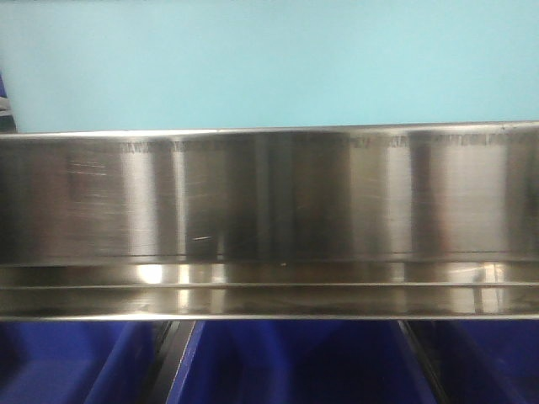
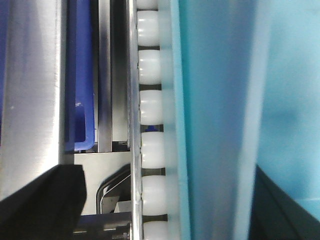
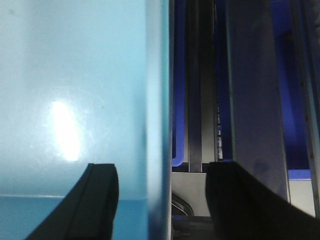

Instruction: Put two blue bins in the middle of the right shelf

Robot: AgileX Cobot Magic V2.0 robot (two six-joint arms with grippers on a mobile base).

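Observation:
A pale blue bin [image 1: 269, 59] fills the top of the front view and stands on the shelf above a steel beam [image 1: 269, 202]. I cannot make out a second pale bin. In the left wrist view the bin's wall [image 2: 220, 100] rests beside white rollers [image 2: 150, 105]. My left gripper [image 2: 170, 170] is open, with its black fingers [image 2: 45, 200] wide apart either side of that wall and the roller rail. In the right wrist view my right gripper [image 3: 162, 165] is open astride the bin's rim [image 3: 157, 100], one finger [image 3: 85, 205] over the bin's inside [image 3: 75, 75], the other outside.
Dark blue bins [image 1: 286, 362] sit on the level below the steel beam. A dark blue bin [image 2: 80, 75] and steel shelf rails [image 2: 30, 90] lie close beside my left gripper. More dark blue bins [image 3: 295, 100] and a steel upright [image 3: 255, 100] stand right of my right gripper.

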